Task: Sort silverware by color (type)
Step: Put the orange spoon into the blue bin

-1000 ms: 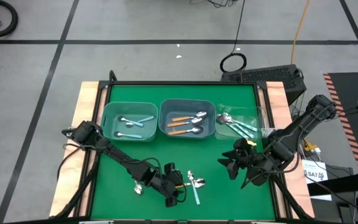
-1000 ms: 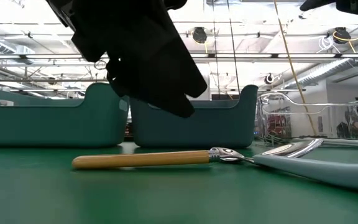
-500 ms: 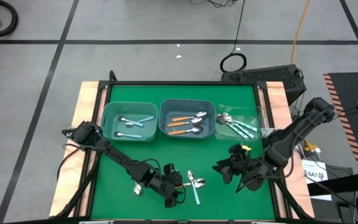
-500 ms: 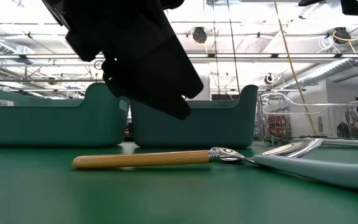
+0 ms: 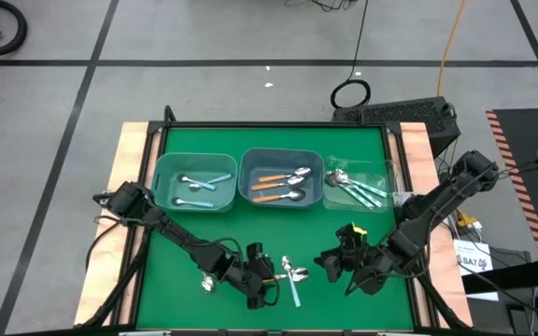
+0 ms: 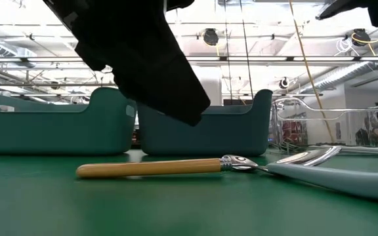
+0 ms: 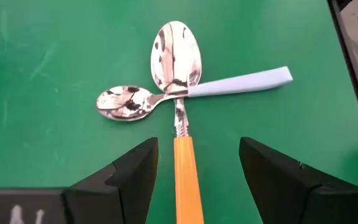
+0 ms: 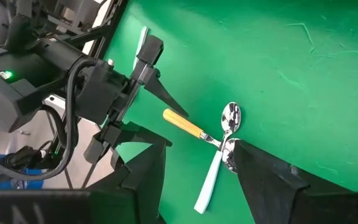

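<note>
Green table mat (image 5: 250, 229): covers the work surface, framed by pale wooden edges.

Left bin (image 5: 194, 180): opaque teal-green, at the far side of the mat; holds light blue-handled spoons (image 5: 200, 183).

Middle bin (image 5: 281, 176): same make, just beside the left bin; holds orange-handled spoons (image 5: 279, 185).

Clear tray (image 5: 358, 183): to the right of the middle bin; holds teal-green-handled spoons (image 5: 355, 189), count hard to read from above.

Left gripper (image 7: 197, 163): low over the near part of the mat, fingers (image 7: 129, 174) spread apart, one on each side of the orange handle without touching it.

Right gripper (image 5: 334, 263): near the mat's front right, just right of the loose spoon pair, above the surface; its fingers (image 8: 263, 171) stand apart with nothing between them.

Loose orange spoon (image 7: 180, 112): lies flat on the mat, bowl pointing away from the left gripper, handle running back between that gripper's fingers.

Loose light blue spoon (image 7: 185, 94): lies flat, crossing the orange spoon at the neck and touching it; its bowl sits to one side, its pale handle to the other.
</note>
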Tool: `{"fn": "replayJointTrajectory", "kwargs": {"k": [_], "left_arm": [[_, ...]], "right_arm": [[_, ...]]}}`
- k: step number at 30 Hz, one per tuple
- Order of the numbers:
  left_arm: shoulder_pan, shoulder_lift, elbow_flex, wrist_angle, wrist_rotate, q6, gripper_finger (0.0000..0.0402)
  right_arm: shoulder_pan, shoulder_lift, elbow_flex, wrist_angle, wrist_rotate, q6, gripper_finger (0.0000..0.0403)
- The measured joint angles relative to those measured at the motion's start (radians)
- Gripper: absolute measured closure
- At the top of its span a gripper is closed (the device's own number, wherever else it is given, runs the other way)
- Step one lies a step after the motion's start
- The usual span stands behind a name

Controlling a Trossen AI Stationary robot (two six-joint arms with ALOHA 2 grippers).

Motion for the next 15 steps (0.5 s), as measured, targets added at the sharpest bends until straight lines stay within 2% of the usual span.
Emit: {"fn": "replayJointTrajectory", "kwargs": {"k": [9,15], "left_arm": [[0.0,0.0,0.0,0.013,0.0,0.002,0.017],[-0.005,0.0,0.0,0.09,0.001,-0.007,0.017]], "right_arm": [[0.038,-0.011,0.0,0.001,-0.025,-0.016,0.0218],[0.057,-0.011,0.0,0.005,-0.024,-0.016,0.0218]]}}
